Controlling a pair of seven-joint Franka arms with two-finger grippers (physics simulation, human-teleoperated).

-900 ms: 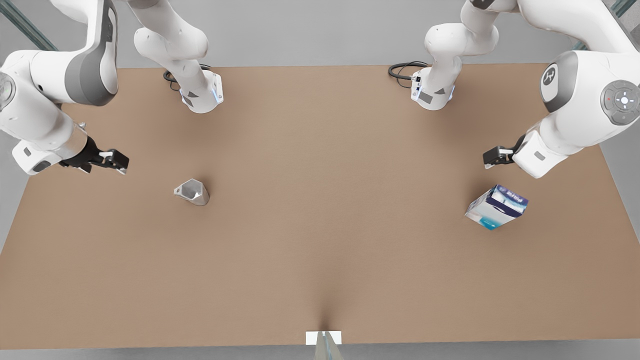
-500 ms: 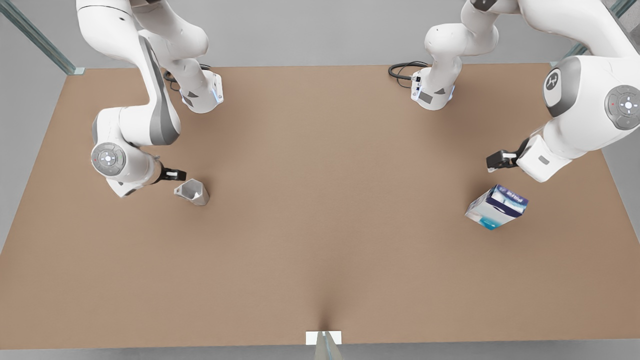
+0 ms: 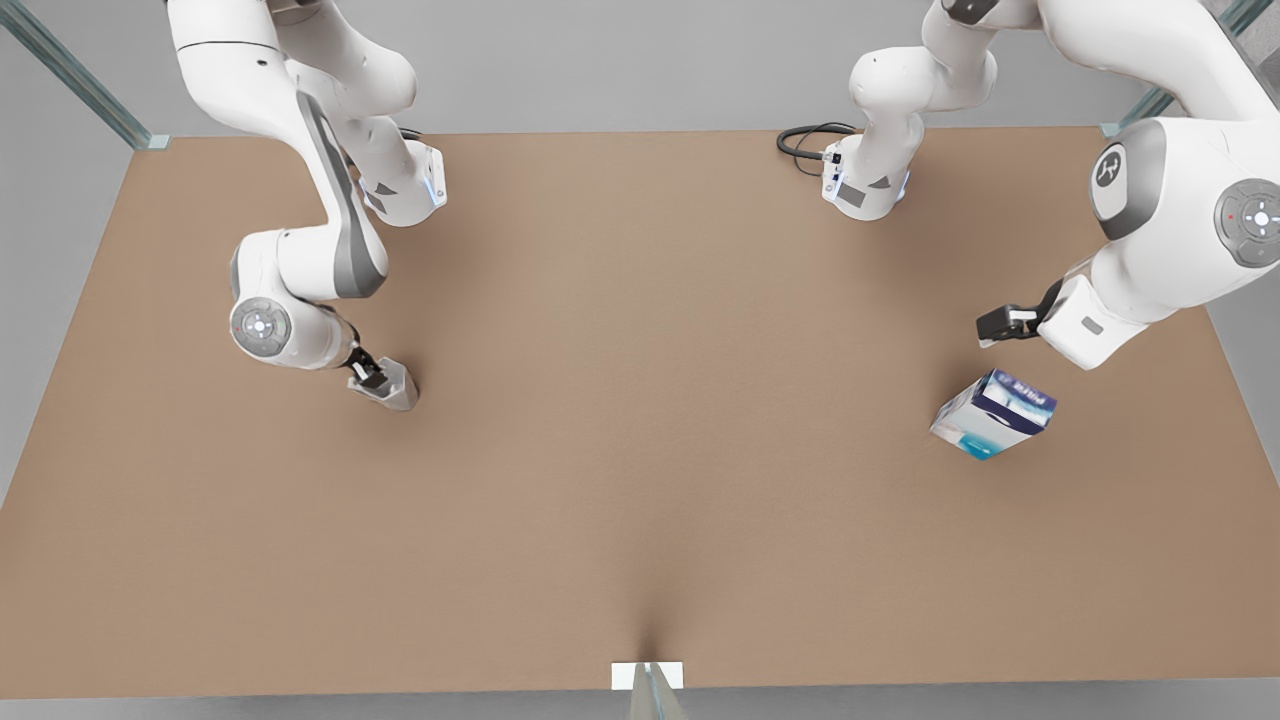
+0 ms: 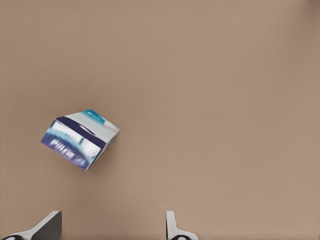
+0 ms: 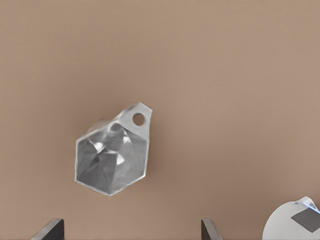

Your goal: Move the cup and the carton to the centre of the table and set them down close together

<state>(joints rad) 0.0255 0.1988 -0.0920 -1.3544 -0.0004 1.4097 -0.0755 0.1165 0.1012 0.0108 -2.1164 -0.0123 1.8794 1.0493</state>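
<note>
The silver faceted cup [image 3: 397,389] stands on the tan table [image 3: 640,420] at the front view's left. My right gripper [image 3: 368,376] hangs right over it and hides its rim there. In the right wrist view the cup [image 5: 112,157] shows from above, with a tab and a hole, and the right gripper [image 5: 131,231] is open and apart from it. The white, teal and navy carton [image 3: 992,413] lies tilted at the front view's right. My left gripper [image 3: 1000,325] hovers just behind it. It is open [image 4: 111,230] in the left wrist view, with the carton [image 4: 80,139] ahead of its fingers.
Two white arm bases [image 3: 405,190] [image 3: 865,185] stand at the table's far edge, with a black cable [image 3: 805,140] beside the one at the front view's right. A small white marker [image 3: 647,676] sits at the near edge. Bare tabletop lies between cup and carton.
My right gripper swung in from the table's edge at the front view's left to just above the cup. My left gripper drifted slightly to the front view's right, still behind the carton.
</note>
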